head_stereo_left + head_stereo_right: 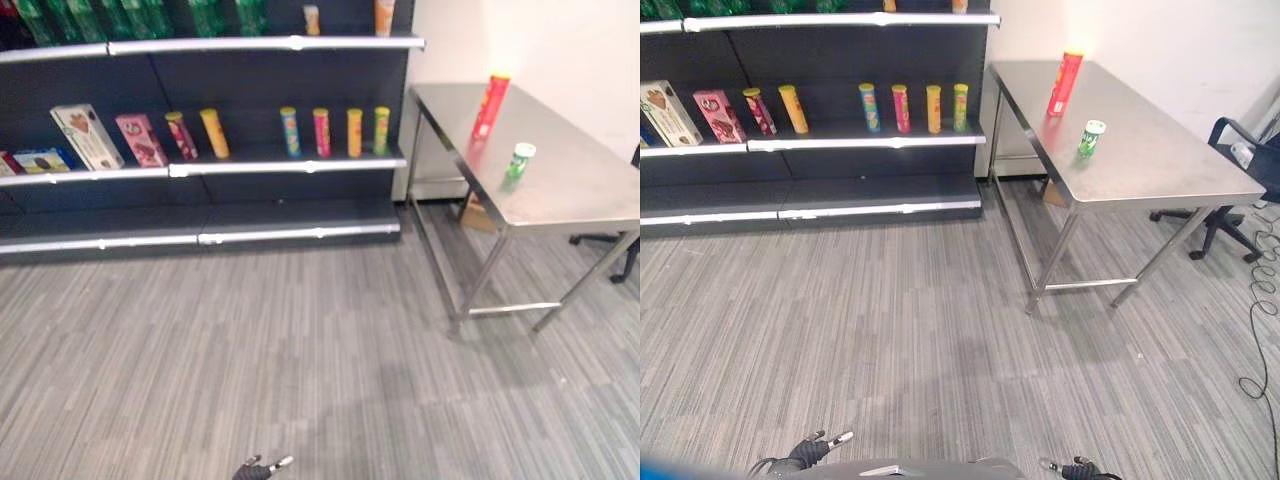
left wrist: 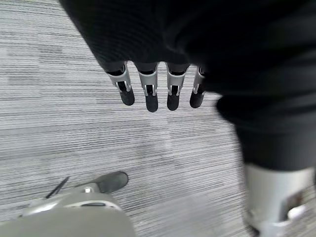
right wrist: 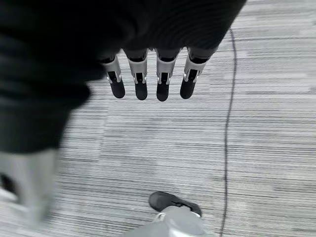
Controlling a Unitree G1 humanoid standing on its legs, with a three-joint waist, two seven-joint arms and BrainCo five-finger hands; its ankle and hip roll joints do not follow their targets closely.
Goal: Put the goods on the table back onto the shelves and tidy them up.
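Table: steel table [image 1: 1160,160] stands to my right, against the white wall, just beside the shelf end.
Goods on table: tall red can [image 1: 1064,83] upright near the far edge; small green can [image 1: 1091,138] upright nearer to me, apart from the red one.
Shelves: dark shelves [image 1: 250,160] ahead and to my left. On the middle shelf, four cans [image 1: 335,131] stand upright in a row at the right end; two more cans [image 1: 198,134] stand to their left; boxes [image 1: 110,138] stand further left. Green bottles [image 1: 90,18] line the top shelf.
Left hand: my left hand [image 2: 148,89] hangs low over the grey carpet [image 1: 300,340], fingers straight and relaxed, holding nothing.
Right hand: my right hand [image 3: 148,81] hangs low over the carpet too, fingers straight, empty.
Chair: office chair [image 1: 1240,170] sits beyond the table's right end.
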